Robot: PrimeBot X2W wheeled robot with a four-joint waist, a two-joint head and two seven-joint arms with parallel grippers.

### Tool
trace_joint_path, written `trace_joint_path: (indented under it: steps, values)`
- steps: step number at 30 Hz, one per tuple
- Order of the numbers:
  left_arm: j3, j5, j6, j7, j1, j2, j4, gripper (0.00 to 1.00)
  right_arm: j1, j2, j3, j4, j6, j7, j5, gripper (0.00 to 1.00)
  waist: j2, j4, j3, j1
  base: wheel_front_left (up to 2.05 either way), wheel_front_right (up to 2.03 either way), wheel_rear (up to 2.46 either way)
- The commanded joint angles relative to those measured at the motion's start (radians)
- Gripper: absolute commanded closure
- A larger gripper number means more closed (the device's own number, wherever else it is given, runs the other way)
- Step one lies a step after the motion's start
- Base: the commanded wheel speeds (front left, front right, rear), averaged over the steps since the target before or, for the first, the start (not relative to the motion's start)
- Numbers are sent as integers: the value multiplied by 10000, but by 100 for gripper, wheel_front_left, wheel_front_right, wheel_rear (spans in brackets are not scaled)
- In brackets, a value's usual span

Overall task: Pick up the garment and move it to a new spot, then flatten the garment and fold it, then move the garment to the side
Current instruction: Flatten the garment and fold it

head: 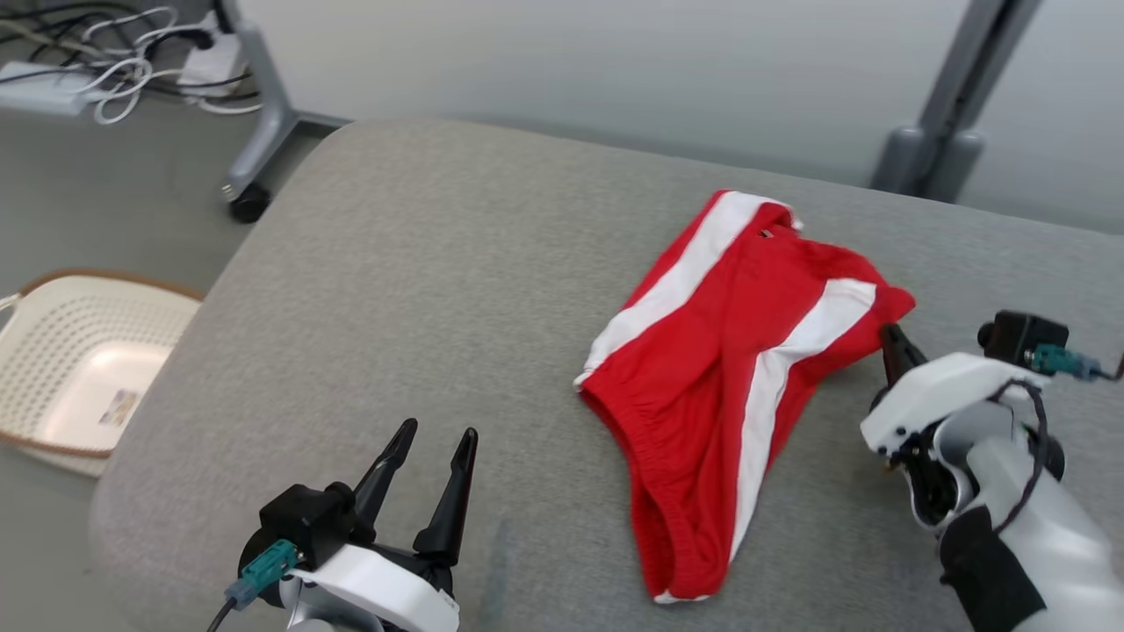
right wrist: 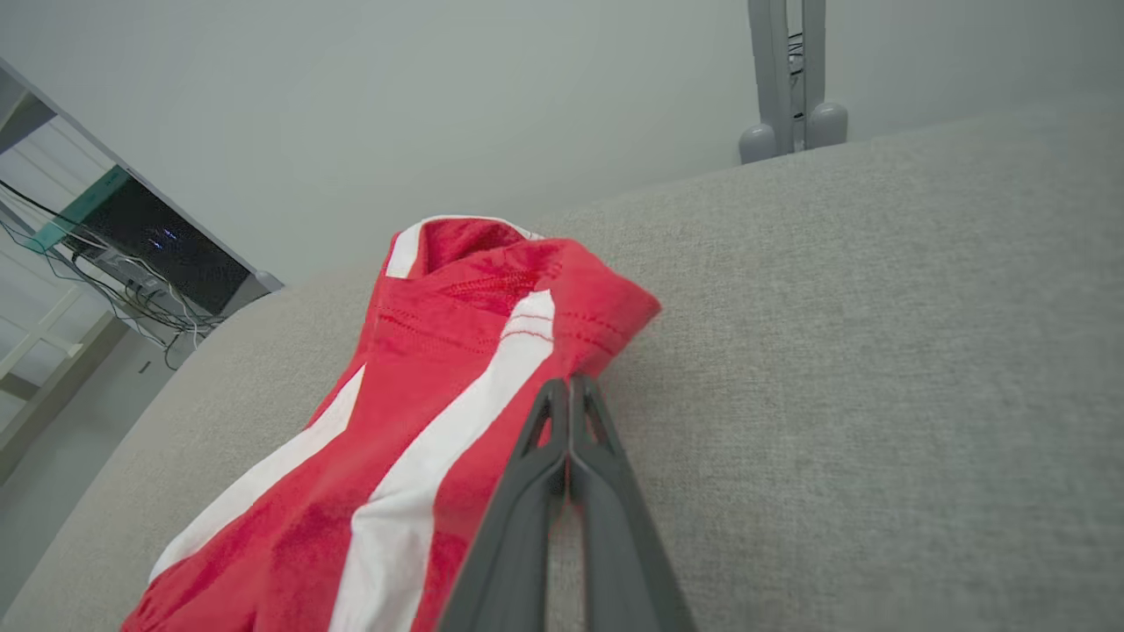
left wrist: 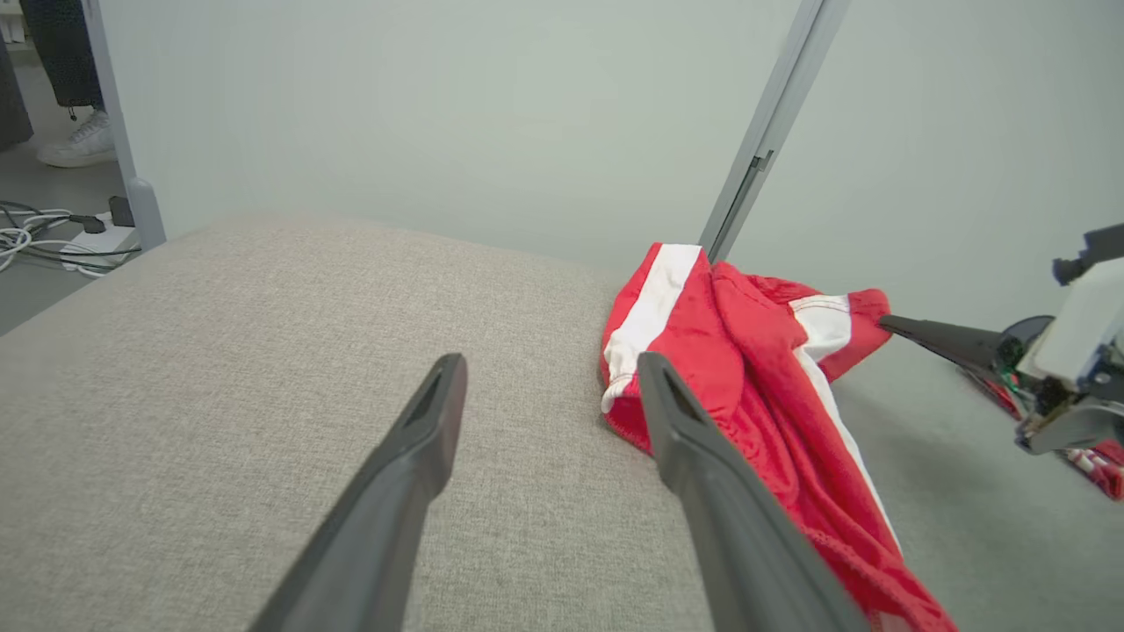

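Garment [head: 729, 369], red with two white stripes, is pinched at its 3 o'clock corner by our right gripper [head: 889, 332]. In the right wrist view we see the two dark fingers [right wrist: 527, 491] pressed together on the hem, with a thin red line between them. The rest of the cloth lies loose and creased on the grey padded surface [head: 421, 290], and its top edge is near the surface's far edge at 12 o'clock. From the garment toward 9 o'clock the padding is bare and wide. Our left gripper [head: 439, 430] hangs there at 7 o'clock with fingers spread wide, holding nothing. Past the rounded 9 o'clock edge, a white basket [head: 53, 325] stands on the floor.
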Motion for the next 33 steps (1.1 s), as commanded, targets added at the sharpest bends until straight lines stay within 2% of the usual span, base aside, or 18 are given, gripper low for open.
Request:
trace_joint_path:
  steps: [1, 14, 21, 22, 23, 24, 28, 33]
  values:
    - [43, -50, 63, 3, 116, 58, -68, 0, 295, -31, 14, -251, 1, -99, 135, 100, 0, -553, -223, 0, 0, 0, 0]
    - [159, -175, 264, 241, 365, 405, -401, 0, 3252, -870, 65, -3583, 1, 260, 969, 100, 0, -2639, -455, 0, 0, 0, 0]
    - [212, -229, 381, 308, 456, 552, -505, 0, 4918, -1099, -324, -5690, 1, 1536, 955, 100, 0, -3471, -511, 0, 0, 0, 0]
    - [218, -231, 403, 329, 463, 568, -527, 0, 5178, -1125, -422, -5906, 1, 1869, 876, 85, 0, -3555, -494, 0, 0, 0, 0]
    - [201, -235, 409, 356, 458, 572, -548, 0, 5410, -1159, -523, -6130, 1, 2155, 765, 50, 0, -3628, -468, 0, 0, 0, 0]
    - [174, -239, 404, 377, 444, 570, -561, 0, 5595, -1182, -704, -6342, 1, 2360, 647, 0, 0, -3687, -441, 0, 0, 0, 0]
    - [170, -246, 423, 388, 374, 616, -618, 0, 6149, -999, -1667, -7228, 1, 2711, 40, 0, 0, -3822, -354, 0, 0, 0, 0]
    - [290, -269, 532, 293, 376, 652, -699, 0, 6459, -592, -2454, -8919, 3, 2332, -765, 0, 0, -3799, -424, 0, 0, 0, 0]
